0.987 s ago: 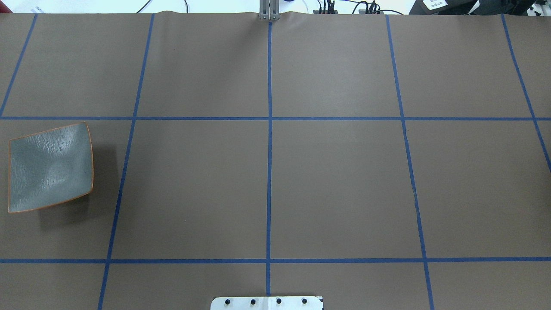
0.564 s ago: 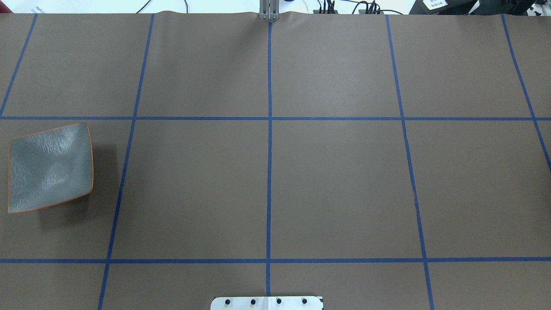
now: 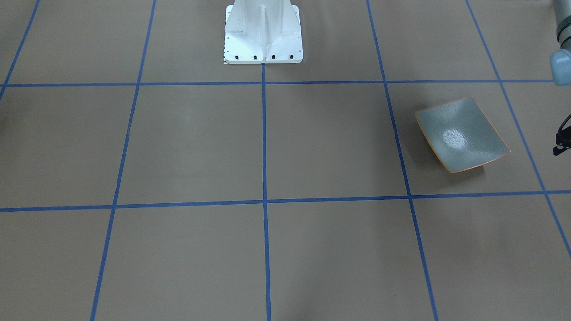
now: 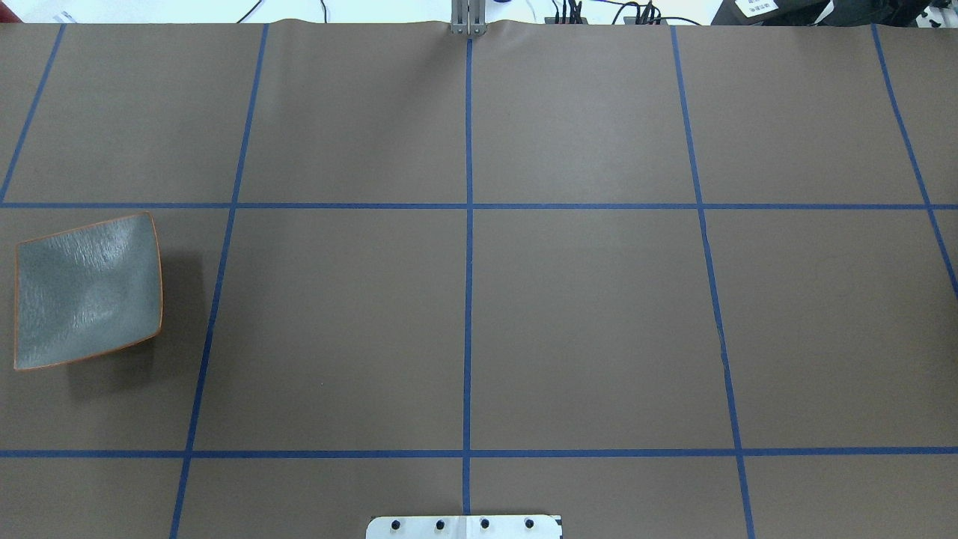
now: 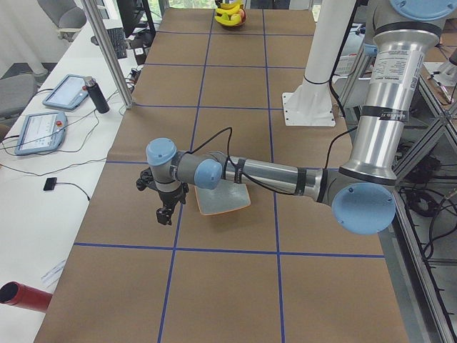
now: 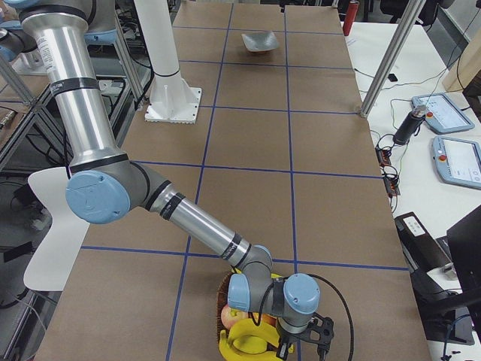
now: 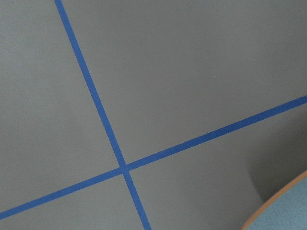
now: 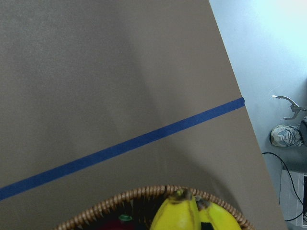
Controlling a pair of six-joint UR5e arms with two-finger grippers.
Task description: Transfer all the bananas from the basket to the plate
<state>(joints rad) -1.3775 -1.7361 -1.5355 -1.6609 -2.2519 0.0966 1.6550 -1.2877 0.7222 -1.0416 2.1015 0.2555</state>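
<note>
Nothing has moved since a second ago in the overhead view. The plate is in the same spot at the tabletop's 9 o'clock edge, and neither arm enters that frame.

Status: we read this as the very start, with zero transferred. The plate is bare, with nothing on it in any view.

The bananas are all in the basket, at the opposite end of the tabletop, well apart from the plate. That's off the overhead frame's 3 o'clock side. The right wrist view shows two yellow ends with dark tips poking over the wicker rim. We can't count the rest from here. A reddish-orange fruit shares the basket and isn't ours to move.

The right gripper is down at the basket, right at the bananas. It shows only in the right-end view, so we can't tell whether its fingers are apart or together, or whether they touch a banana.

The left gripper hangs above the tabletop, just at the plate's 9 o'clock in the left-end view and not over the dish. Its wrist camera sees a blue tape cross and one plate corner at 5 o'clock. Its fingers are open.

Left to do: every banana, one grasp, carry and drop at a time across the full tabletop. Our guess is a hand-over or a long reach.
</note>
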